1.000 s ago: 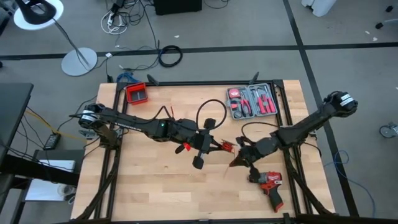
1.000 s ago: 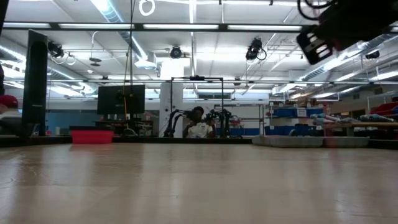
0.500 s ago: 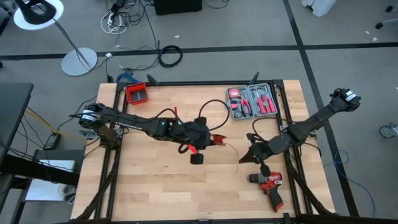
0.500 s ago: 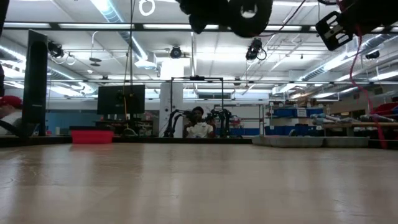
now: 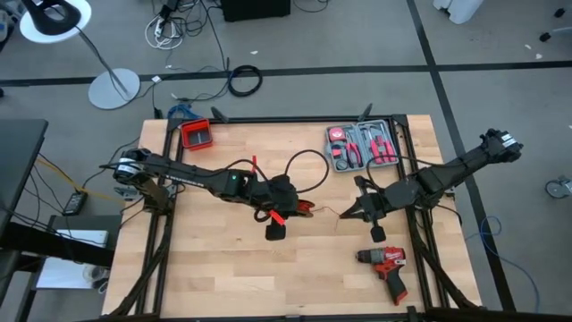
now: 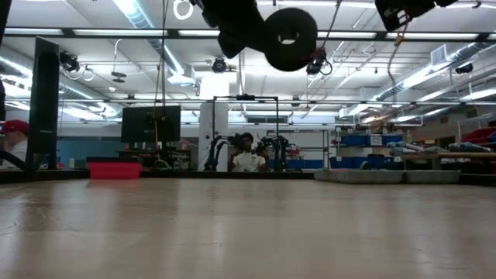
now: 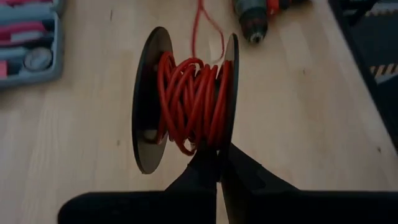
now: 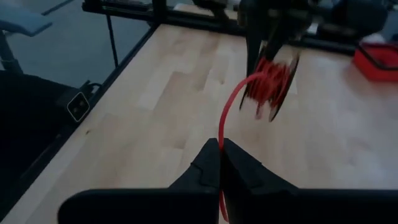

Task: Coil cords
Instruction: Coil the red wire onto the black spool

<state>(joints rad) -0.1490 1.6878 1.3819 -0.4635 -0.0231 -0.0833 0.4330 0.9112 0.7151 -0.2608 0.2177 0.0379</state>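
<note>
Your left gripper (image 7: 219,163) is pinched tight on the rim of one black flange of a small spool (image 7: 186,99), holding it up off the wooden table (image 5: 214,268) near its middle; that edge grip leaves the drum free so the red cord (image 7: 189,99) can lay onto it. The spool's axle runs roughly level with the table, flanges upright, and the turns already on it sit loose and crossed. Your right gripper (image 8: 221,163) is clamped on the free run of the same cord, well apart from the spool, toward the red drill (image 5: 386,268). In the right wrist view the strand arcs from those fingertips to the spool, so its long axis lies along the line between your two grippers, probably held out to feed the winding.
</note>
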